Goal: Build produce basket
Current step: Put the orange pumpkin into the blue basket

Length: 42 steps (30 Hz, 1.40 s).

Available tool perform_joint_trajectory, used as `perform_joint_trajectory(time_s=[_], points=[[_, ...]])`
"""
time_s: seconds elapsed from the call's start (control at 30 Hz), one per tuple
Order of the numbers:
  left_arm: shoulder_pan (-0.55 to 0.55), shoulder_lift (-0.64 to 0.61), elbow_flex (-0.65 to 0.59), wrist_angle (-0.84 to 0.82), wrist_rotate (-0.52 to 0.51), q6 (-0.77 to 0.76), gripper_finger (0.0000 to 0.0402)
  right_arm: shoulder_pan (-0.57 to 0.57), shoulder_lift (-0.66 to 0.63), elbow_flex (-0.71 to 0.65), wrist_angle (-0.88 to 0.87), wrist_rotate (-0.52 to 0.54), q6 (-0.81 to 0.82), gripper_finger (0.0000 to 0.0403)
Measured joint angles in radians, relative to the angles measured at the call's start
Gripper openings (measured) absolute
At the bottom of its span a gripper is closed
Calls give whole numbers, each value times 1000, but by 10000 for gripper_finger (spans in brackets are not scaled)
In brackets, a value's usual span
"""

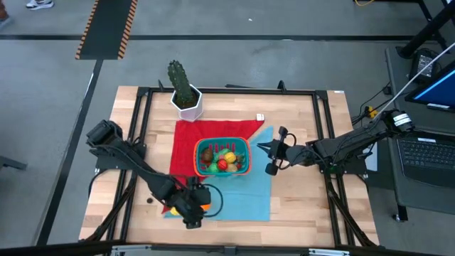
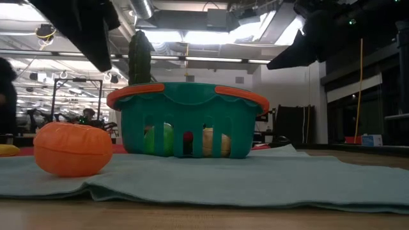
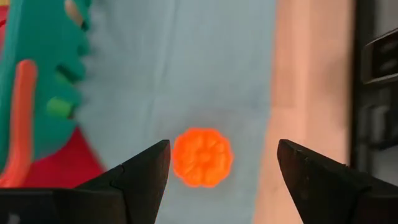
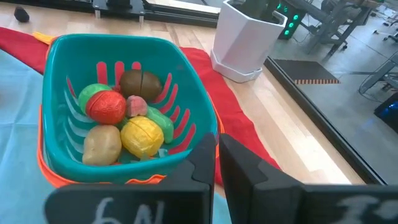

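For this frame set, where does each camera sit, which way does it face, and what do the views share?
High: overhead, looking straight down on the table; both arms show.
Low: tabletop height, level across the blue cloth toward the basket; arms dark overhead.
Left wrist: above the orange fruit, framed by the open left gripper.
Right wrist: beside the basket, behind the shut right gripper.
Shared: the basket appears in all four; the orange fruit in low and left wrist.

Overhead, table-level and both wrist cameras share the basket.
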Motion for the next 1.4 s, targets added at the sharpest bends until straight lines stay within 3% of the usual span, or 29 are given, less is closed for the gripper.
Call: perform_joint_trajectory(time_s=[0.17, 0.33, 0.83, 1.4], points=[[1, 91, 132, -175, -3, 1, 286, 0, 0, 0, -2, 0, -2, 26], [12, 136, 179, -175, 22, -3, 286, 0, 0, 0, -18, 0, -3, 26], [29, 224, 181, -191, 31, 27, 286, -1, 0, 0, -27, 0, -6, 26], [29, 228, 181, -193, 50, -29, 286, 0, 0, 0, -27, 0, -5, 26]])
